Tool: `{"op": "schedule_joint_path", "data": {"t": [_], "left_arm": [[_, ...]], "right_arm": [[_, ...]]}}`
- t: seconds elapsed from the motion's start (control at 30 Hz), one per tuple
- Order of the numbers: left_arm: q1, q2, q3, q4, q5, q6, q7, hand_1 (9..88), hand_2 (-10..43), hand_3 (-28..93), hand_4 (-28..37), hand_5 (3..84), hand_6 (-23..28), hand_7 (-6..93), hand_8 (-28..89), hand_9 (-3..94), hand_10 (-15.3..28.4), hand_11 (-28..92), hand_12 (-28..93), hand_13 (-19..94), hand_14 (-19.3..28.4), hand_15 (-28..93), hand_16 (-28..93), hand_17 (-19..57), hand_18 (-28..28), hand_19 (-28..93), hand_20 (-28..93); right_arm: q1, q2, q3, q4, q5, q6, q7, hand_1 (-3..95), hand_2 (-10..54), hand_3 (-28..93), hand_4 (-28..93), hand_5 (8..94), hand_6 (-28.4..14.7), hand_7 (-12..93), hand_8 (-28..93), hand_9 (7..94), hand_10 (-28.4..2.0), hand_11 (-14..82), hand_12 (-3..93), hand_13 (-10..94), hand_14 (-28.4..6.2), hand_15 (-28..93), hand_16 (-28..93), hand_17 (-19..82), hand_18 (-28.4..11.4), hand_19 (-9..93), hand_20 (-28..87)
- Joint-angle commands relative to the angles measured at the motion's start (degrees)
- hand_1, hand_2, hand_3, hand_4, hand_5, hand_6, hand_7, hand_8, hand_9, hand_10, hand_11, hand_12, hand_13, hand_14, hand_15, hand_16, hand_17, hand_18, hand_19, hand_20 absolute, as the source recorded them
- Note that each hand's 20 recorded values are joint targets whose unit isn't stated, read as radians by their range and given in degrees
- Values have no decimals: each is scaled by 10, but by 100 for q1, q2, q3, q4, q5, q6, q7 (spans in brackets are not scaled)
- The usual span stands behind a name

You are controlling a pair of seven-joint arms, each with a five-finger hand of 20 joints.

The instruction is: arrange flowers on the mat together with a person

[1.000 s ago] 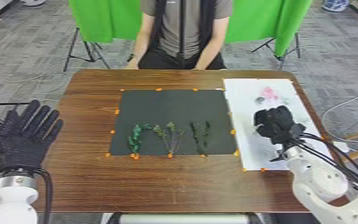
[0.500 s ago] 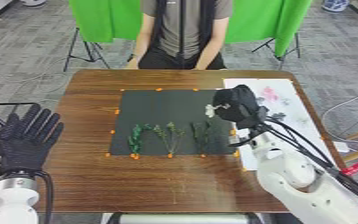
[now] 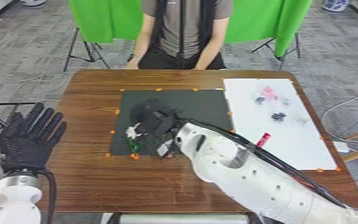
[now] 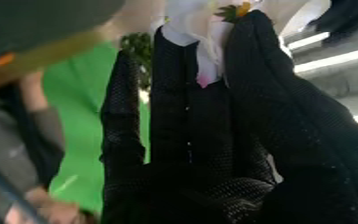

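Pinching a white flower [image 3: 132, 131] between thumb and fingers of the right hand [image 3: 160, 116], over the left part of the dark mat [image 3: 206, 102], seemingly near the green sprig [image 3: 133, 146]. Left of the mat, extending the left hand [image 3: 29, 135] with fingers straight and slightly spread. Right of the mat, on the white sheet [image 3: 291, 150], showing a pink flower [image 3: 269, 92].
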Motion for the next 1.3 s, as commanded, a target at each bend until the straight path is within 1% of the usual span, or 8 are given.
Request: {"op": "schedule_joint_path", "data": {"t": [0.03, 0.17, 0.4, 0.63, 0.83, 0.93, 1.03, 1.3], "left_arm": [[-186, 125, 190, 133, 4, 33, -133, 306, 134, 716, -283, 405, 77, 186, -117, 354, 156, 205, 83, 253, 151, 344, -90, -57, 137, 358, 119], [-236, 157, 227, 155, -7, 13, -113, 306, 134, 716, -283, 405, 77, 186, -117, 354, 156, 205, 83, 253, 150, 344, -90, -57, 137, 358, 119], [-357, 212, 324, 202, -40, 18, -129, 305, 134, 717, -283, 404, 77, 184, -117, 355, 155, 204, 83, 253, 150, 344, -89, -57, 137, 357, 119], [-413, 225, 394, 232, -64, 0, -79, 305, 134, 716, -283, 404, 77, 184, -116, 355, 155, 205, 84, 253, 150, 343, -89, -57, 138, 359, 120], [-413, 237, 420, 240, -72, -9, -70, 305, 134, 716, -283, 404, 77, 185, -116, 355, 155, 204, 83, 253, 150, 343, -88, -57, 137, 358, 120], [-440, 242, 406, 268, -82, -47, -96, 306, 134, 716, -283, 404, 77, 186, -117, 356, 155, 205, 84, 259, 149, 346, -87, -57, 137, 357, 120], [-442, 251, 412, 269, -88, -43, -61, 306, 135, 713, -283, 407, 78, 186, -116, 365, 154, 210, 86, 278, 154, 372, -81, -57, 137, 358, 121], [-447, 231, 431, 286, -138, -50, -51, 306, 135, 715, -283, 409, 79, 186, -117, 367, 154, 209, 87, 278, 153, 371, -86, -56, 137, 356, 121]], "right_arm": [[418, -391, -579, 104, -84, 817, 690, 590, -95, 668, -283, 641, 67, 512, -36, 774, -42, 86, 411, 555, -15, 292, 442, 243, -127, 469, 255], [584, -556, -784, 353, -9, 626, 860, 591, -95, 667, -283, 647, 62, 499, -43, 771, -48, 83, 402, 553, -19, 299, 432, 242, -129, 479, 250], [951, -702, -1296, 653, -288, 1195, 1282, 592, -95, 666, -283, 652, 58, 477, -49, 770, -53, 80, 391, 552, -23, 309, 419, 242, -133, 491, 239], [948, -742, -1336, 655, -367, 1325, 1425, 592, -95, 666, -283, 646, 54, 471, -46, 761, -56, 79, 388, 545, -28, 321, 410, 237, -136, 505, 227], [897, -770, -1323, 698, -473, 1005, 1582, 593, -95, 661, -283, 626, 42, 425, -66, 725, -59, 72, 358, 517, -46, 350, 352, 232, -138, 519, 191], [802, -782, -1163, 614, -563, 543, 1592, 600, -95, 643, -283, 622, 43, 409, -65, 723, -53, 76, 359, 517, -46, 348, 337, 232, -137, 521, 179], [812, -777, -1207, 612, -669, 560, 1550, 599, -95, 634, -283, 615, 37, 369, -70, 697, -60, 96, 333, 511, -53, 339, 318, 232, -135, 524, 168], [501, -800, -859, 445, -727, 15, 1444, 535, -95, 735, -283, 565, 22, 250, -160, 595, -85, 178, 186, 466, -69, 364, 225, 217, -139, 534, 140]]}}
